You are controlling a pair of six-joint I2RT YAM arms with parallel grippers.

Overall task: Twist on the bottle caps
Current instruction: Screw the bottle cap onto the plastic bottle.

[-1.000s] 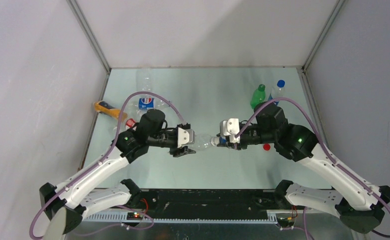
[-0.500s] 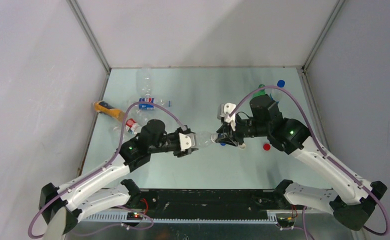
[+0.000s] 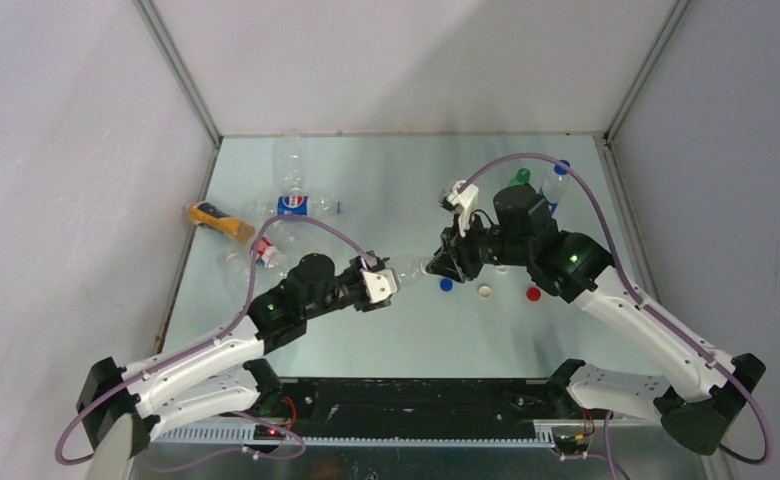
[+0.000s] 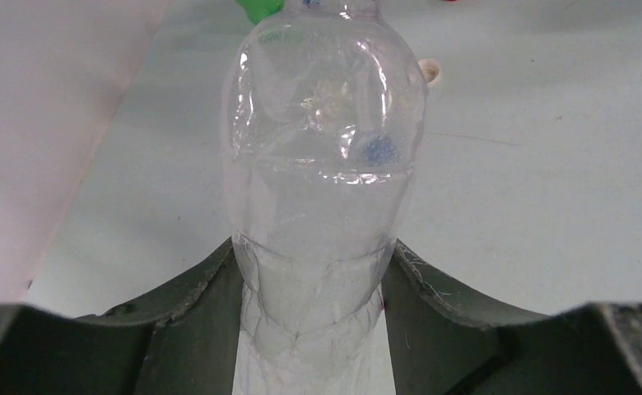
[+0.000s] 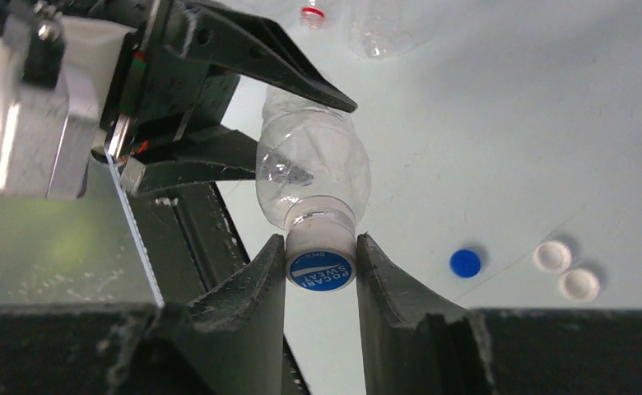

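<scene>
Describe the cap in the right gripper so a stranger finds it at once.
Over the table's middle, the left gripper holds a clear bottle. The cap sits on its neck, pinched by the right gripper. Unlike the plain blue cap and white caps nearby, its blue top carries white print.

Pale green table top (image 3: 406,190), scuffed in places, enclosed on three sides by plain grey-white walls (image 3: 406,60). Two slanted metal struts (image 3: 179,70) at the far corners. Black base plate (image 3: 416,405) and slotted grey rail (image 3: 406,433) along the near edge.
</scene>
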